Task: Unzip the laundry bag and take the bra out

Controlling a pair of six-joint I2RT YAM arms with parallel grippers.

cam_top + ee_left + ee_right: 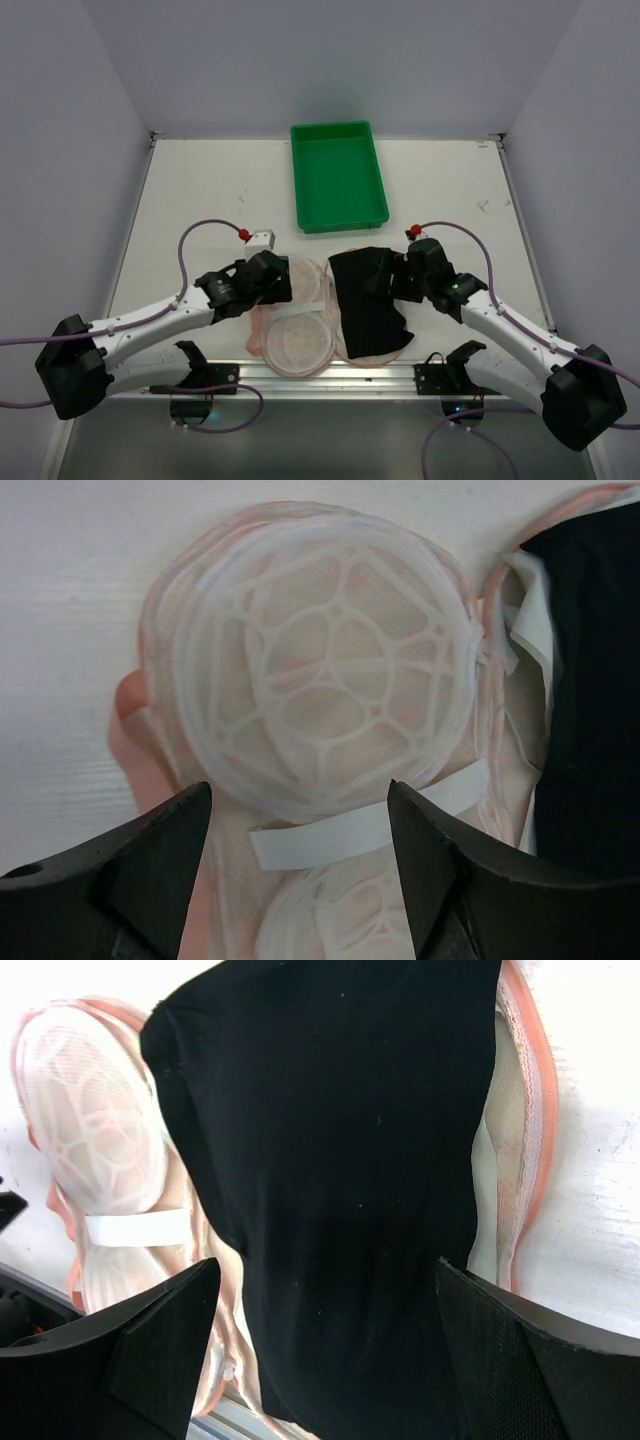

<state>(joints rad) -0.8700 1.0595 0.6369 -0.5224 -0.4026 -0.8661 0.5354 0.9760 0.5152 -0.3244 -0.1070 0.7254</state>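
My right claw (320, 1285) hangs spread over the black bra (330, 1140) at three o'clock in the opened laundry bag (320, 670). I'd pinch cloth only, my spread left claw (297, 805) hovering over the bag.

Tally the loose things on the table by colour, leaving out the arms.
Green: 1, the tray
Pink: 1, the laundry bag
Black: 1, the bra
Total: 3

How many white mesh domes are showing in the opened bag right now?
2. The near dome sits front left in the laundry bag; the far dome lies just behind it. The black bra covers the right half, so more may be hidden.
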